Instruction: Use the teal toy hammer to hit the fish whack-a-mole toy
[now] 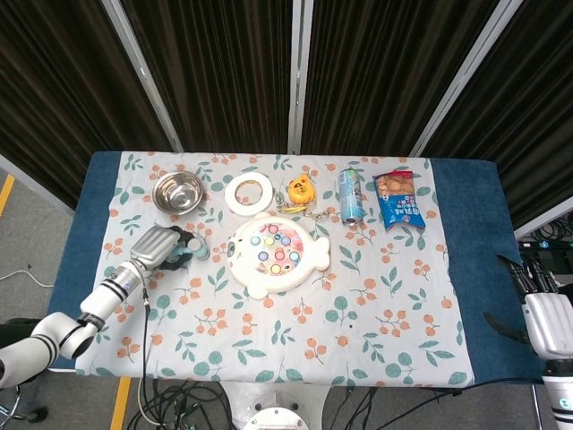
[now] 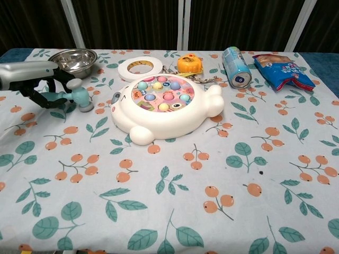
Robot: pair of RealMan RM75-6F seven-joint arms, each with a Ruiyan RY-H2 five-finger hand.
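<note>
Teal toy hammer point(image 2: 77, 96) resting on the table point(image 2: 222, 174), left of the fish whack-a-mole toy point(image 2: 164, 108).

Handle apparently loose in the left hand point(image 2: 45, 84), fingers opening round it, head nearest the toy but apart from it. Right hand point(image 1: 546, 321) off the far right edge, fingers too unclear to tell. Step in hand: likely releasing the hammer. Next: open the fingers fully, draw the hand away, leaving the hammer.
</note>
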